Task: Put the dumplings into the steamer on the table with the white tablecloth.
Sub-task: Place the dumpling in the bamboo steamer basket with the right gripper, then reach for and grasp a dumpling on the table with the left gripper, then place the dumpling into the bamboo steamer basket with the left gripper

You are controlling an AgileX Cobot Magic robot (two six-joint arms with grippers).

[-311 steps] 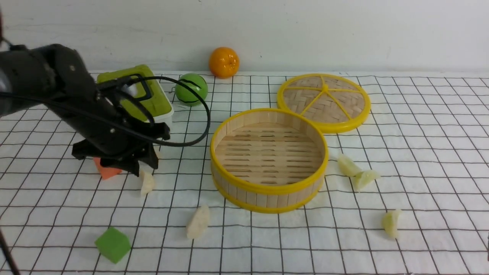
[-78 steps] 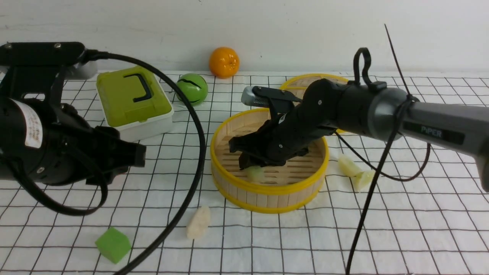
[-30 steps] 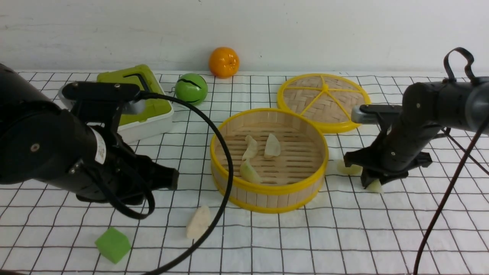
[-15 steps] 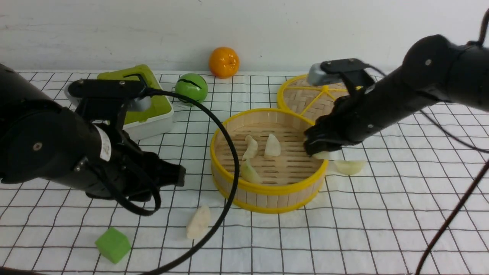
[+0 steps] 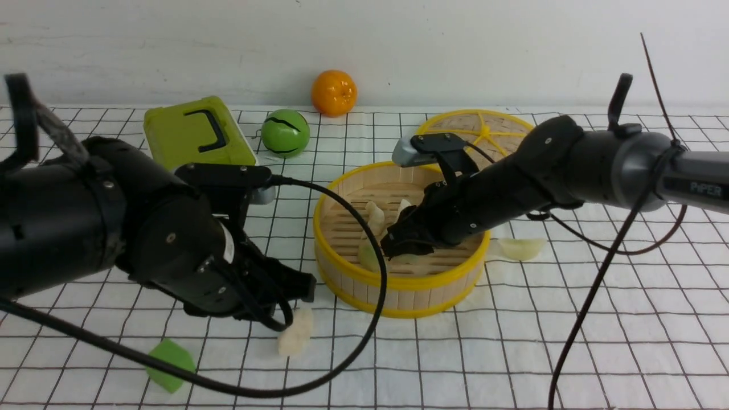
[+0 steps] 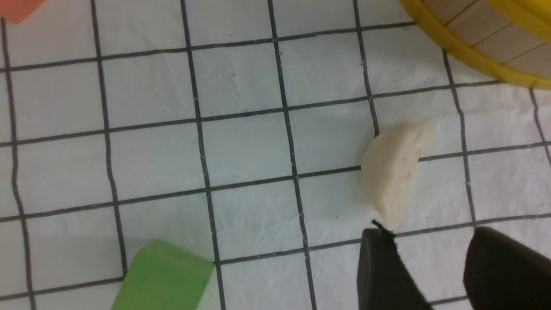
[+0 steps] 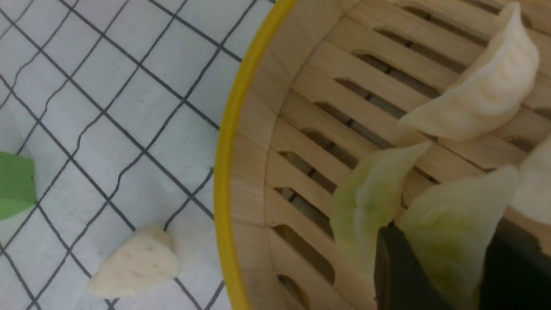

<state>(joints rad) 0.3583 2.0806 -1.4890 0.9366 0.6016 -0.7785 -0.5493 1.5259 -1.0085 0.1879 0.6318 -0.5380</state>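
- Bamboo with yellow rims: in the front view the steamer (image 5: 398, 296) sat mid-table on the white gridded tablecloth (image 5: 598, 341). The right gripper (image 5: 405, 249) reached inside it, low over the slats at about 6 o'clock of the basket, and was clamped on a pale green dumpling (image 5: 409, 259).
- Two dumplings lay outside the steamer. A loose green dumpling (image 5: 521, 247) was at its 3 o'clock and a cream dumpling (image 5: 296, 333) at its 7 o'clock. The left gripper (image 5: 290, 296) hung just beside the cream one.
- In the left wrist view the left gripper (image 6: 430, 267) had its jaws apart with nothing between them. The cream dumpling (image 6: 394, 170) lay just beyond the tips, and the steamer wall (image 6: 482, 47) was near.
- In the right wrist view the right gripper (image 7: 456, 275) pinched the pale green dumpling (image 7: 452, 224) just above the floor. A resting green dumpling (image 7: 366, 202) touched or nearly touched it, and a white dumpling (image 7: 478, 99) lay close by.
- Judgement: the release is best made low, so the piece settles instead of bouncing. The jaws should open only slightly to avoid knocking its neighbours, then lift straight up, clear of the rim.
- Judgement: the left arm should wait until the basket is free before moving.
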